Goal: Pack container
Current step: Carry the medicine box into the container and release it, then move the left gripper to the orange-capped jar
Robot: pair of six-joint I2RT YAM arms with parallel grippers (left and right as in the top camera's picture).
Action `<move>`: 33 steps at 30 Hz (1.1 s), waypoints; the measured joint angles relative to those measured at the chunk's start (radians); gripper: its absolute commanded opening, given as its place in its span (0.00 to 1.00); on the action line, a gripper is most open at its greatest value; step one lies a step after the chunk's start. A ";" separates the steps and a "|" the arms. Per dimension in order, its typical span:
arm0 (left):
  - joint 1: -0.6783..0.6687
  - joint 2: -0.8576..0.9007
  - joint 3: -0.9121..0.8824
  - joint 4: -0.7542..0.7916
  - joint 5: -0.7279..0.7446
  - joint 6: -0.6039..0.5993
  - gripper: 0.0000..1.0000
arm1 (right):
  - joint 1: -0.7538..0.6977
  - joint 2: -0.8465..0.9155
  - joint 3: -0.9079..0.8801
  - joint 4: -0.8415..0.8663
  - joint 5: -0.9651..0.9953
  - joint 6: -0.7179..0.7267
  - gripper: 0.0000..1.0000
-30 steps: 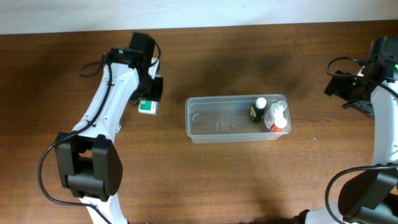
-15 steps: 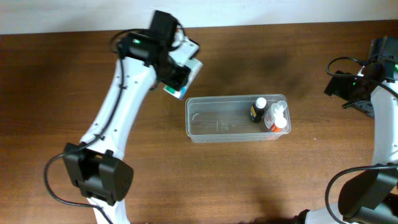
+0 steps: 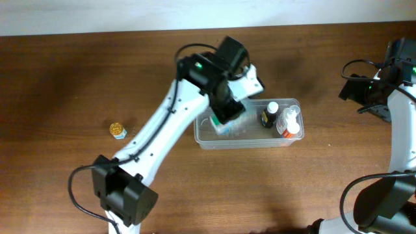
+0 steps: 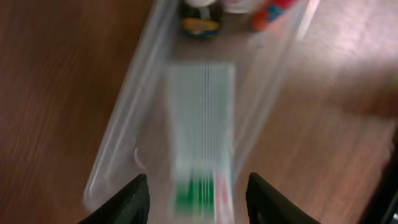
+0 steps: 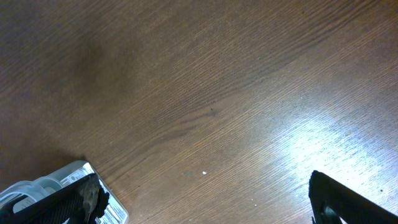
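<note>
arm, left: stretched over container, left claw half open
1 white-green box below it, blurred; 3 bottles in container

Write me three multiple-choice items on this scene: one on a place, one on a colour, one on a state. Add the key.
1. Where in the container do the bottles stand?
A. the end nearer the right arm
B. the end nearer the left arm
C. the middle

2. What colour is the small box?
A. red and black
B. white and green
C. all blue

3. How is the right gripper?
A. shut on a bottle
B. shut on the box
C. open, empty

Key: 1 A, the overhead view shows them crowded at that end; 2 B, white body with green print; 3 C, its wrist view shows it spread wide, holding nothing.
</note>
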 measured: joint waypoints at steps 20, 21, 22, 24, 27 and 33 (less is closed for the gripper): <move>-0.032 0.063 0.000 0.064 -0.046 0.106 0.71 | 0.000 0.000 0.000 0.000 0.000 0.000 0.98; -0.032 0.063 0.000 0.072 -0.051 0.103 0.72 | 0.000 0.000 0.000 0.000 0.000 -0.001 0.98; -0.031 0.063 0.000 0.074 -0.055 0.100 0.74 | 0.000 0.000 0.000 0.000 0.000 0.000 0.98; -0.028 0.063 0.000 0.073 -0.058 0.093 0.74 | 0.000 0.000 0.000 0.000 0.000 0.000 0.98; -0.022 0.063 0.000 0.056 -0.061 0.091 0.73 | 0.000 0.000 0.000 0.000 0.000 0.000 0.98; -0.013 0.065 0.000 0.027 -0.060 0.077 0.38 | 0.000 0.000 0.000 0.000 0.000 -0.001 0.98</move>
